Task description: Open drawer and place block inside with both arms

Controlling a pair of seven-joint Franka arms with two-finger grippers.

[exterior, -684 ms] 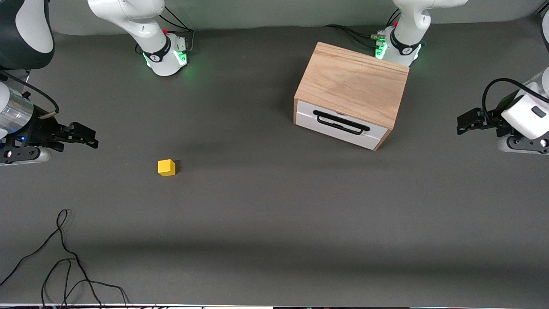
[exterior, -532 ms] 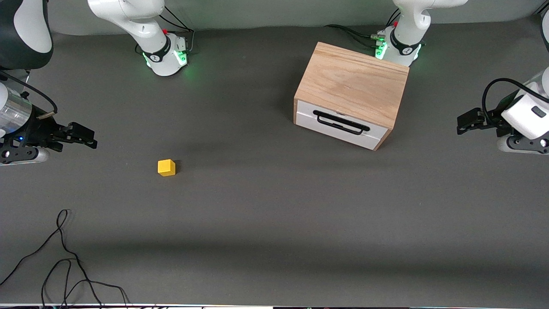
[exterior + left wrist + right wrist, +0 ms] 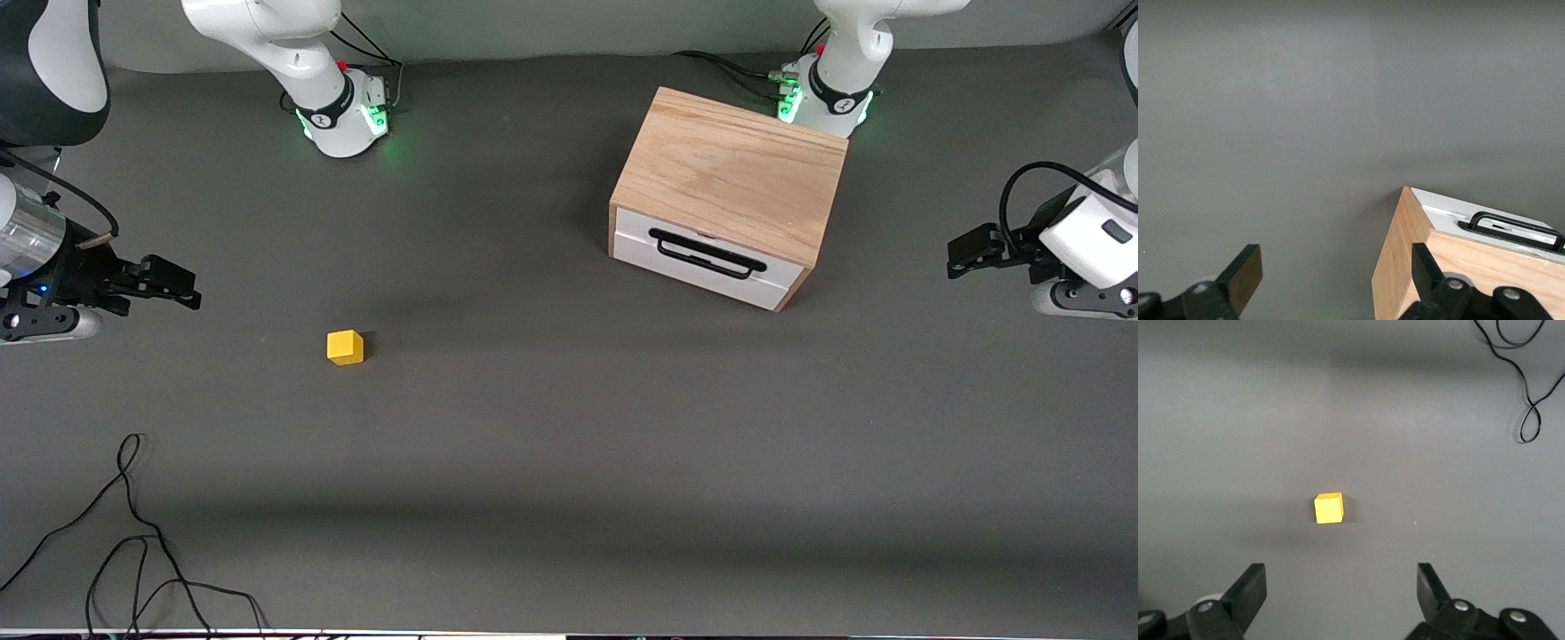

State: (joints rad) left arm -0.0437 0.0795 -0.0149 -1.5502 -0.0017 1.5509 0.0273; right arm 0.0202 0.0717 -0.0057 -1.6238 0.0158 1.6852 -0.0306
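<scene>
Drawer shut, block loose on the table, both grippers wide and empty.

You have one table [image 3: 569, 444], one cabinet [image 3: 733, 173] in the upper part of the front view toward the left arm's end, and one drawer [image 3: 702, 262] in it, closed, its handle [image 3: 707, 252] a long bar running along the white front that faces the camera. You have two arms: the left gripper [image 3: 965, 252] hangs at that view's edge beside the cabinet, its fingers [image 3: 1245, 277] spread wide with nothing between them, and it is clearly the nearer one to the handle. The right gripper [image 3: 173, 283] hangs at the other edge, equally wide and empty. One block [image 3: 345, 347] sits mid-frame on the table, well apart from the cabinet, nearer the camera than it, and straight ahead of the right gripper's open jaws in the right wrist view. One cable [image 3: 133, 533] lies in the lower corner at the right arm's end.
</scene>
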